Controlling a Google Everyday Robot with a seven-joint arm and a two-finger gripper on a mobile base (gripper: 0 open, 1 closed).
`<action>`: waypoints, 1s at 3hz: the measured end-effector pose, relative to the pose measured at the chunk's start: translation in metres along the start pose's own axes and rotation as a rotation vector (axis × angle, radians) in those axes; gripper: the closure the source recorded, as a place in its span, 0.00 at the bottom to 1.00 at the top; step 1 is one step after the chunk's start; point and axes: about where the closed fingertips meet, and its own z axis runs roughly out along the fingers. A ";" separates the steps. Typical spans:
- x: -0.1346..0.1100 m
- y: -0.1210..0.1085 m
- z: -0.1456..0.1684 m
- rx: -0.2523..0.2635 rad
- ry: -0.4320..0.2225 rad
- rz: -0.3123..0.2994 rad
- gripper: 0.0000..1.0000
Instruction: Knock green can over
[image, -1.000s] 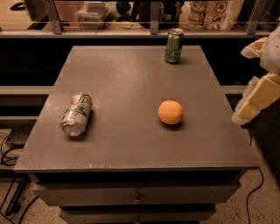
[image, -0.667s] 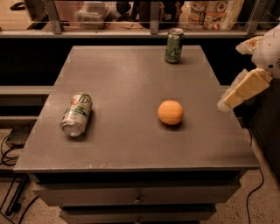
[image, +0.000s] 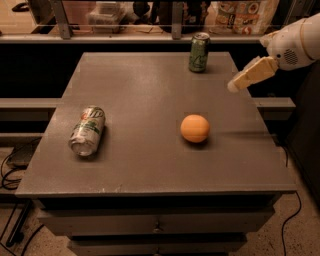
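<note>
The green can (image: 199, 52) stands upright near the far edge of the grey table (image: 150, 90), right of centre. It is slim and dark green with a silver top rim. My gripper (image: 236, 85) hangs over the table's right edge, to the right of the can and a little nearer than it, apart from it. The white arm behind it enters from the upper right.
A silver-white can (image: 87, 130) with a green and red logo lies on its side at the left. An orange (image: 195, 128) sits near the middle right. A shelf with clutter and a rail runs behind the table.
My gripper has moved farther away and to the left, from beside the table's right edge toward the green can. The cans and the orange have not moved.
</note>
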 end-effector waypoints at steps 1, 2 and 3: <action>0.000 -0.001 0.003 0.002 -0.005 0.010 0.00; -0.001 -0.012 0.027 0.014 -0.046 0.086 0.00; -0.020 -0.039 0.075 0.037 -0.178 0.183 0.00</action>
